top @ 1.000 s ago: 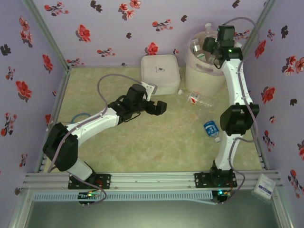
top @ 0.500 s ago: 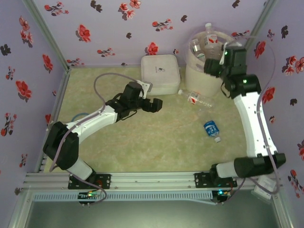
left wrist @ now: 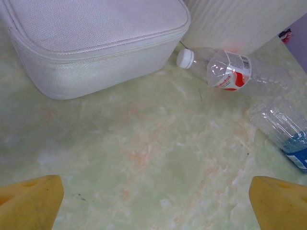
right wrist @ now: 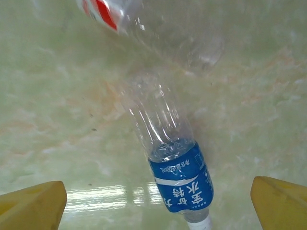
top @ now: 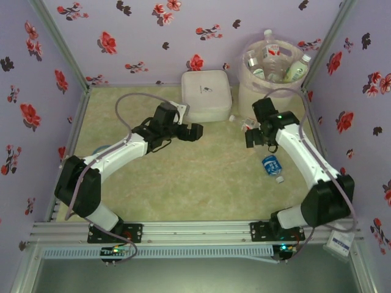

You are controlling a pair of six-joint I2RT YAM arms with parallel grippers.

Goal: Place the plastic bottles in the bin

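Evidently the right gripper [top: 251,140] hovers wide open above the blue-label bottle [right wrist: 181,178], jaws spread to straddle it. The red-label bottle [left wrist: 229,73] lies beside the bin [top: 259,99] (several bottles [top: 270,56] already inside). The left gripper [top: 195,132] is wide too, and empty.

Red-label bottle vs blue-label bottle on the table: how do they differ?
Label: the red-label bottle wears red and white, the blue-label bottle blue. Place: the red-label bottle lies beside the foot of the bin; the blue-label bottle lies farther out from it. The open right gripper hangs over the blue-label bottle, not the red-label bottle. Both are clear, on their sides, outside the bin.
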